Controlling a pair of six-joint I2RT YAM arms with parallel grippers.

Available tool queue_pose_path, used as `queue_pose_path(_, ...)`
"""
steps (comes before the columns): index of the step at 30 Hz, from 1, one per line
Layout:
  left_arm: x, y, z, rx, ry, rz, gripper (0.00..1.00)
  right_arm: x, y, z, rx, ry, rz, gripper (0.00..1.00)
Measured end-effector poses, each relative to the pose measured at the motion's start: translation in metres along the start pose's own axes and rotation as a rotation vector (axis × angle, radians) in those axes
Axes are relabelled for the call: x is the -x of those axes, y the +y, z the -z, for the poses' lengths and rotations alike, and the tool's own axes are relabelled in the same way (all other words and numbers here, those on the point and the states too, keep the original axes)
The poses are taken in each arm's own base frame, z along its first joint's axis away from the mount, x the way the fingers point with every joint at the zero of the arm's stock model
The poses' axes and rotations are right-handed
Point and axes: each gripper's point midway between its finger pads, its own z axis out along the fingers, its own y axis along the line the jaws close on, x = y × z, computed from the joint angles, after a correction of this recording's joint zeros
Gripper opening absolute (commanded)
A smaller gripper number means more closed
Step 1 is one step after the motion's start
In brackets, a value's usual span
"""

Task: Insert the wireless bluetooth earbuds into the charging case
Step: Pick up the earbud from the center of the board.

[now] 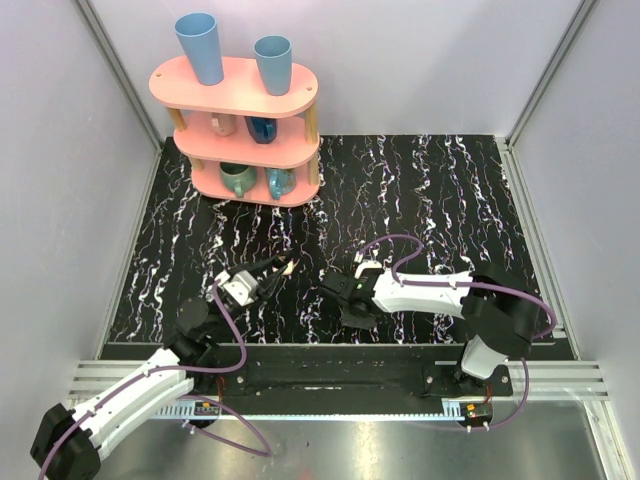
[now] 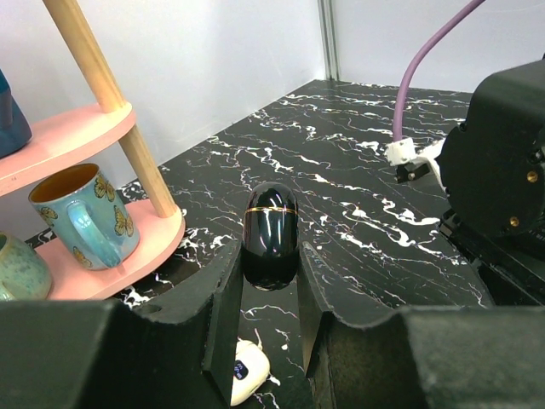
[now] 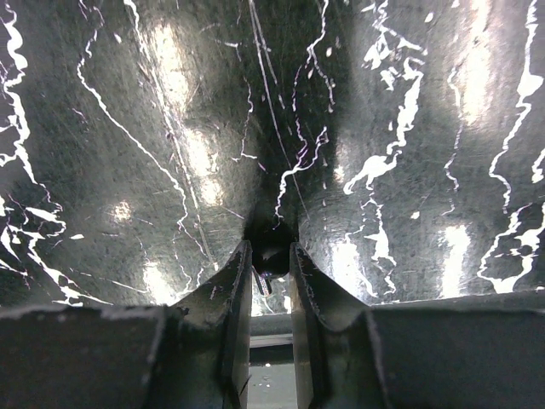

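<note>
We see our left pincer (image 2: pixel 268 319) clamped on the glossy black rounded charging case (image 2: pixel 271 232), at seven o'clock on the black marbled worktop (image 2: pixel 375 213). A cream-white earbud (image 2: pixel 245 371) lies beneath. Our right pincer (image 3: pixel 271 285) stands narrowly parted; its contents are unclear.

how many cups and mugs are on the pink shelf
6 in the top view: two tall blue cups on the top tier, a pink mug and dark blue mug on the middle, two teal mugs on the bottom. More may be hidden.
</note>
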Motion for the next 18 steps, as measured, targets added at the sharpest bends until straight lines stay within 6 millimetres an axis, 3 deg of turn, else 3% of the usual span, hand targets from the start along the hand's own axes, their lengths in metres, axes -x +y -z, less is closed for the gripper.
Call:
queue_pose_path(5, -0.005, -0.002, -0.001, -0.007, 0.018, 0.005, 0.0, 0.018, 0.001, 0.013, 0.025, -0.084, 0.012, 0.09)
queue_pose_path(12, -0.015, -0.005, -0.002, -0.012, 0.053, 0.053, 0.0, 0.077, 0.026, 0.074, 0.154, -0.344, -0.029, 0.09)
queue_pose_path(18, -0.019, -0.008, -0.006, -0.018, 0.063, 0.094, 0.0, 0.119, 0.039, 0.11, 0.184, -0.519, -0.052, 0.1)
